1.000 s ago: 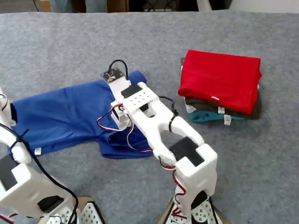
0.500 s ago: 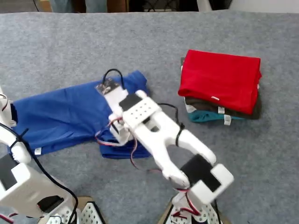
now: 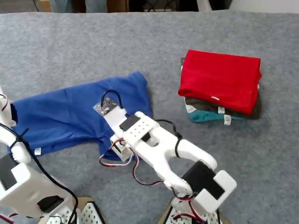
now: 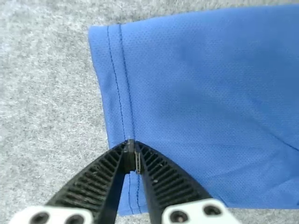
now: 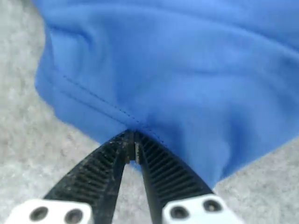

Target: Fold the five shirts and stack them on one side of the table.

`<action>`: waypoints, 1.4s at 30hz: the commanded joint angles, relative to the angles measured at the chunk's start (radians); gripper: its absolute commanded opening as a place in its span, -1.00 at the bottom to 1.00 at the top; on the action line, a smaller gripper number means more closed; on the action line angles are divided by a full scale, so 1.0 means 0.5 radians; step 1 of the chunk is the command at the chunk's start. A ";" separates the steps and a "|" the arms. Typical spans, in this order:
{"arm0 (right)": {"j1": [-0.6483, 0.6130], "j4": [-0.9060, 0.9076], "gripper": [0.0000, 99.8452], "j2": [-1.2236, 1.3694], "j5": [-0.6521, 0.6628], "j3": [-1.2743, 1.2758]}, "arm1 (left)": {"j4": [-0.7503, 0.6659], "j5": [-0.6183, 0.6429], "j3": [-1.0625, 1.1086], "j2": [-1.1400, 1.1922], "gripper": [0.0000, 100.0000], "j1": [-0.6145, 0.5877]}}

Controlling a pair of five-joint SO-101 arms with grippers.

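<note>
A blue shirt [image 3: 70,114] lies spread over the left half of the grey table [image 3: 154,42]. My right gripper [image 5: 131,151] is shut and empty, its tips pressing on the blue shirt by its hem; in the high view that arm [image 3: 140,135] covers the shirt's near right corner. My left gripper [image 4: 131,156] is shut and empty just over the stitched hem of the blue shirt [image 4: 205,93], and its arm [image 3: 7,140] stands at the shirt's left end. At the right sits a stack of folded shirts [image 3: 219,86], red on top, with brown and teal ones below.
Both arm bases stand at the near edge, left base [image 3: 28,196] and right base [image 3: 196,210]. Bare grey cloth lies behind the shirt and between it and the stack.
My right arm has pulled back toward the near edge with nothing in its grip, uncovering the shirt's far right corner. The left arm and the stack have not moved.
</note>
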 commanded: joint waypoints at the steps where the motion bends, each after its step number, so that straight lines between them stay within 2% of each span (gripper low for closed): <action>1: 0.114 0.175 -0.97 -0.201 0.015 -0.140 | 0.003 0.006 -0.075 -0.015 -0.94 0.008; 8: 0.212 0.273 -0.97 -0.394 0.015 -0.219 | 0.009 0.006 -0.075 -0.015 -0.94 0.011; 17: 0.166 -0.058 -0.97 -0.124 0.006 0.216 | -0.003 0.015 -0.091 -0.015 -0.94 0.014; 20: 0.187 -0.040 -0.97 -0.091 0.012 0.229 | 0.000 0.015 -0.100 -0.034 -0.94 0.069; 24: 0.242 0.120 -0.97 -0.201 0.015 0.032 | 0.009 0.043 -0.137 -0.028 -0.94 0.170; 28: 0.307 0.347 -0.97 -0.364 0.018 -0.330 | 0.009 0.209 -0.321 -0.015 -0.94 0.192; 32: 0.381 0.448 -0.97 -0.394 0.018 -0.707 | -0.009 0.203 -0.456 -0.006 -0.94 0.238; 37: 0.427 0.147 -0.97 -0.247 0.018 -1.045 | -0.203 0.203 -0.532 0.196 -0.94 0.290; 42: 0.528 -0.420 -0.97 0.253 0.018 -1.152 | -0.362 0.199 -0.658 0.522 -0.94 0.226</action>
